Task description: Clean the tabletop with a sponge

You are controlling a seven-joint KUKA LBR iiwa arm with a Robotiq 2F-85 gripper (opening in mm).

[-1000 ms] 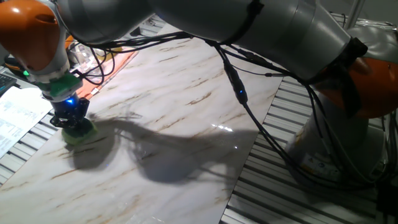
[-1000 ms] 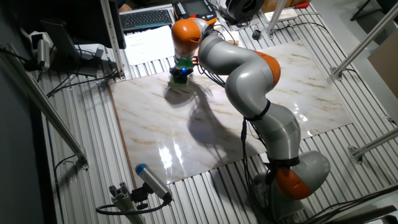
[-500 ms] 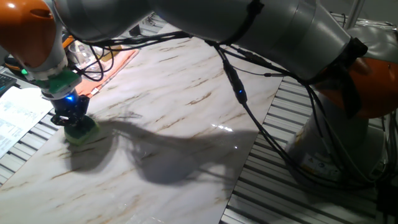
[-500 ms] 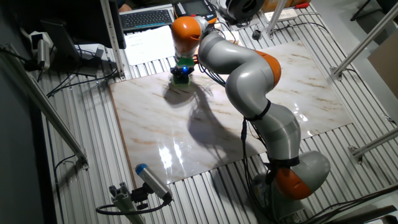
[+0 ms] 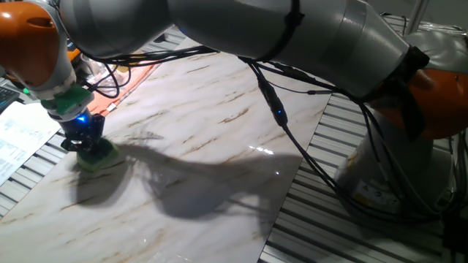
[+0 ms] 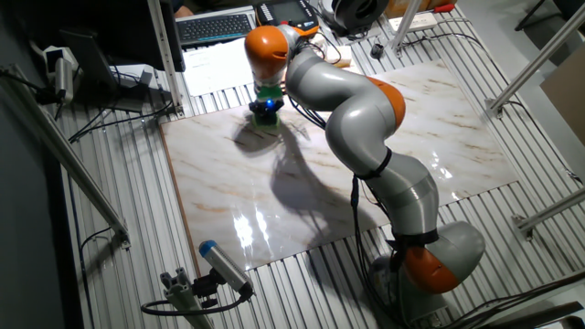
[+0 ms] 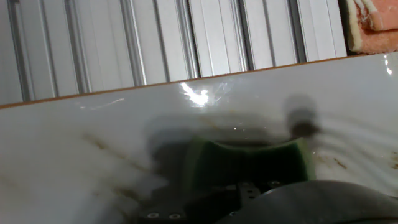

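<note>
At far left of one fixed view we see the gripper [image 5: 89,146] clamped on the sponge [image 5: 97,157], pressing it flat on the tabletop [image 5: 212,124] near its edge. Just left of that edge lie papers [image 5: 18,135] on the slatted metal. Rightward, the arm's shadow and cables cross the slab. From the other fixed view, the gripper [image 6: 266,113] sits at the slab's far edge, a keyboard [image 6: 215,26] beyond. Hand view: sponge [image 7: 249,163] on marble, an orange cloth [image 7: 371,23] at top right.
</note>
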